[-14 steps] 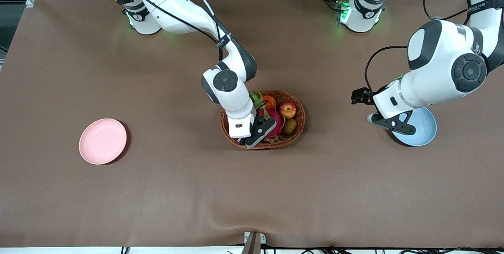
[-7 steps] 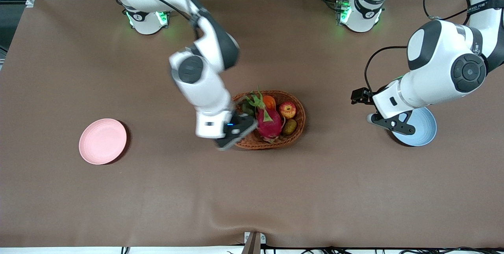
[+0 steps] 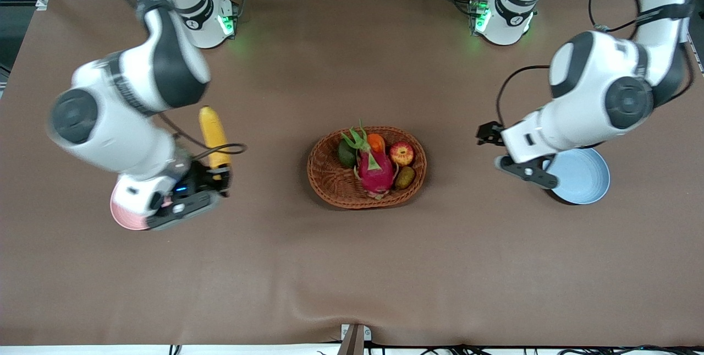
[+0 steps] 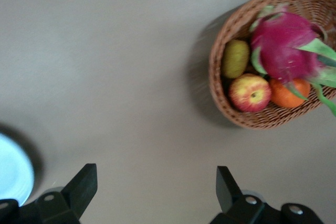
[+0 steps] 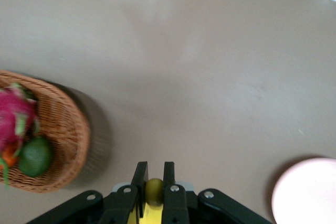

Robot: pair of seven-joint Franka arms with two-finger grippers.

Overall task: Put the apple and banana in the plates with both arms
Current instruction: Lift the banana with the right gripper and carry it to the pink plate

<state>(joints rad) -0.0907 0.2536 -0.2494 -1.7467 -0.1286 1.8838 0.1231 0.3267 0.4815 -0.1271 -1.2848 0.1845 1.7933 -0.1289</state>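
Note:
My right gripper [image 3: 218, 174] is shut on one end of the yellow banana [image 3: 212, 134] and holds it in the air beside the pink plate [image 3: 122, 216], which my arm mostly hides. The right wrist view shows the fingers [image 5: 169, 182] clamped on the banana's tip [image 5: 154, 191], with the pink plate [image 5: 307, 192] off to one side. The red-yellow apple [image 3: 402, 153] lies in the wicker basket [image 3: 330, 181]. My left gripper [image 3: 527, 172] is open and empty over the table between the basket and the light blue plate [image 3: 586, 176]. The left wrist view shows the apple [image 4: 250, 92] and the blue plate [image 4: 13, 174].
The basket also holds a pink dragon fruit [image 3: 375, 169], an orange [image 3: 377, 142], a kiwi [image 3: 406, 177] and a dark green fruit [image 3: 346, 153]. Brown cloth covers the table.
My right arm has lifted the banana out of the basket and swung it to the pink plate. My left gripper has shifted slightly toward the basket.

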